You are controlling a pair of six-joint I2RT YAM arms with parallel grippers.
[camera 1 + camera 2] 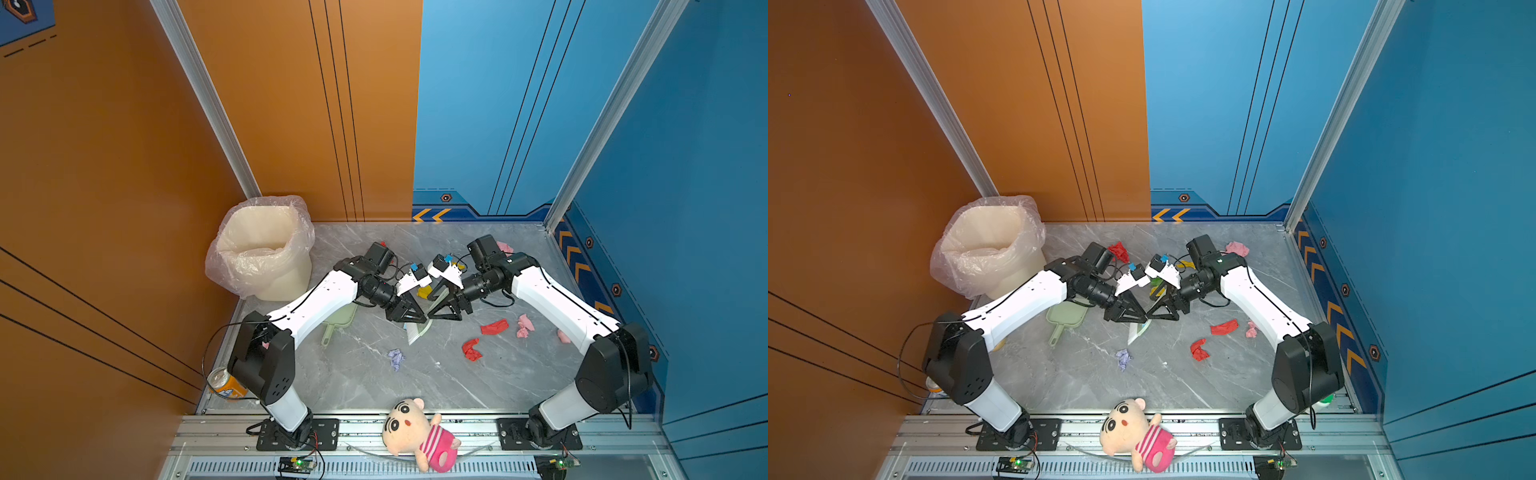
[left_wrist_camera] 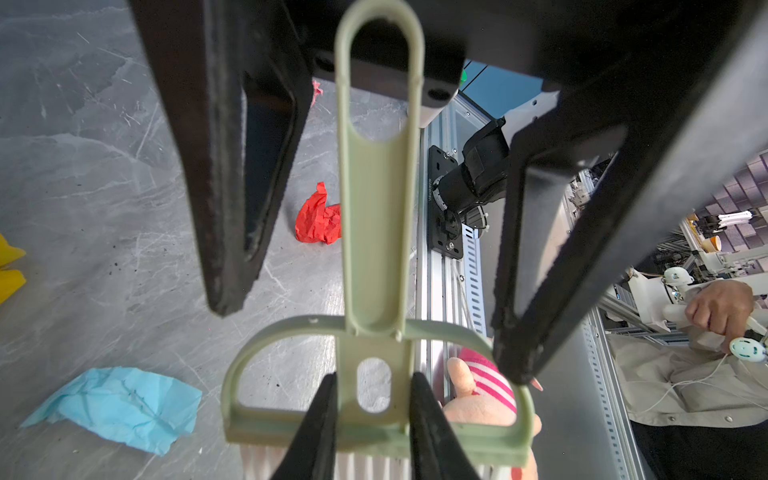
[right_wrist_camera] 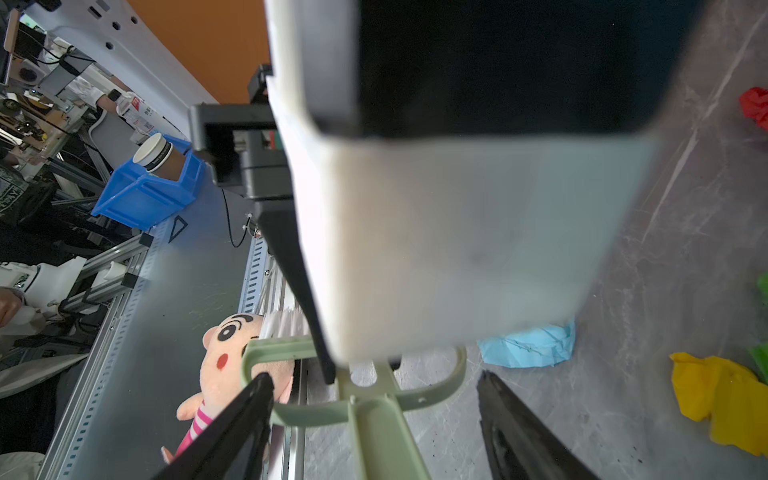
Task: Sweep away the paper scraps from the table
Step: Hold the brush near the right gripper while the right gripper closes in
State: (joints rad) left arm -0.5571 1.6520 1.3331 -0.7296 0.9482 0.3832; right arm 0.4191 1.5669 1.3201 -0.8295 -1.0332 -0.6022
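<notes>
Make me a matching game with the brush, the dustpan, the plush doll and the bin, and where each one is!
Things:
1. brush
2. dustpan
3. plush doll
4. bin

Places:
A. lying on the front rail
B. standing in the back left corner of the table
C. gripped by the left end effector
D. lying flat on the table, partly under the left arm

Pairs: 1-C, 2-D, 3-A, 4-B
</notes>
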